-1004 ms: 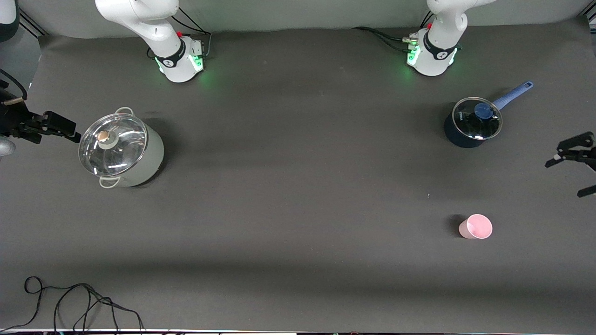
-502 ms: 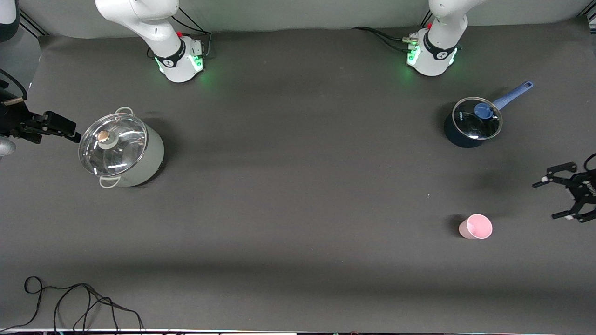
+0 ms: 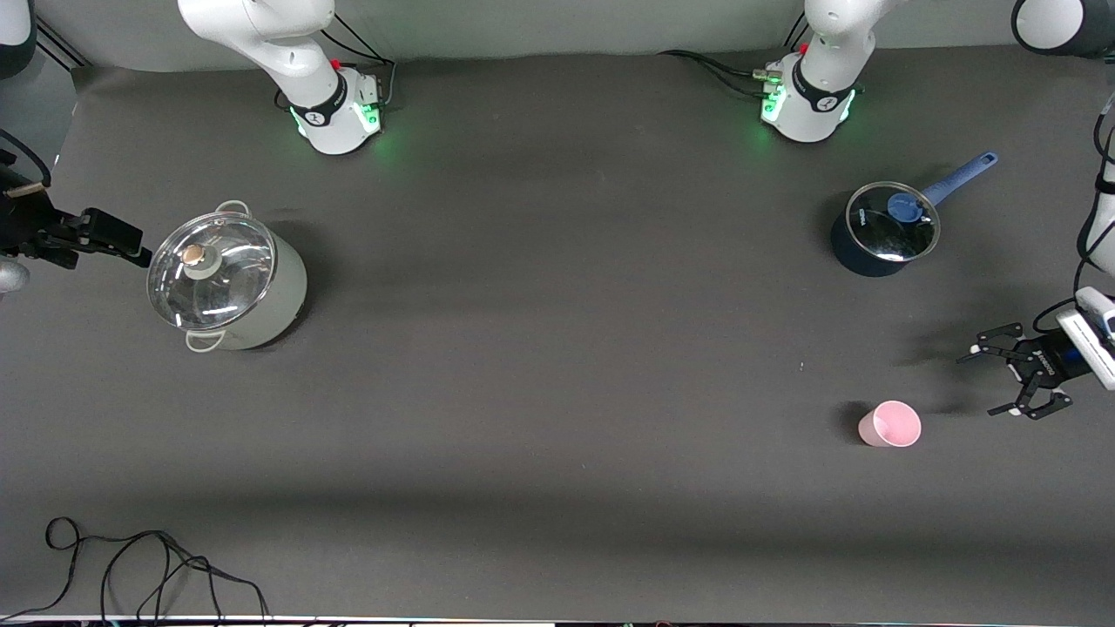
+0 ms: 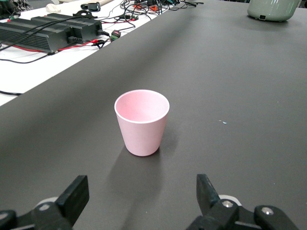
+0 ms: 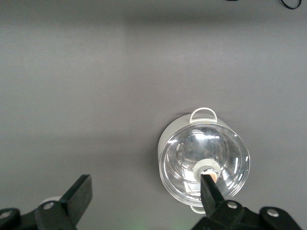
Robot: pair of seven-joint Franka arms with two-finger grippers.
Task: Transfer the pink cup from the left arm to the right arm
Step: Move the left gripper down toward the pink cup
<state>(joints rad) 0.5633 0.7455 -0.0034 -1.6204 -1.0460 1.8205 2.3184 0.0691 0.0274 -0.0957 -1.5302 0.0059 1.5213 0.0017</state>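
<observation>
The pink cup point(image 3: 889, 424) stands upright and empty on the dark mat, toward the left arm's end of the table. It is nearer to the front camera than the blue saucepan. My left gripper point(image 3: 977, 385) hangs low beside the cup, open and pointing at it, with a clear gap between them. In the left wrist view the cup point(image 4: 142, 122) sits centred ahead of the left gripper point(image 4: 141, 191), whose fingers are spread wide with nothing between them. My right gripper point(image 3: 139, 252) waits open high over the mat's edge beside the pale-green pot; in the right wrist view the right gripper point(image 5: 144, 188) is empty.
A pale-green pot with a glass lid point(image 3: 226, 283) stands at the right arm's end. A blue saucepan with a lid and long handle point(image 3: 881, 231) stands near the left arm's base. Loose cable point(image 3: 131, 566) lies near the mat's front edge. Black boxes and wires point(image 4: 48, 28) lie off the mat.
My left gripper has swung in from the table's end, dropped lower and come toward the pink cup. The right arm, cup and pots have not moved.
</observation>
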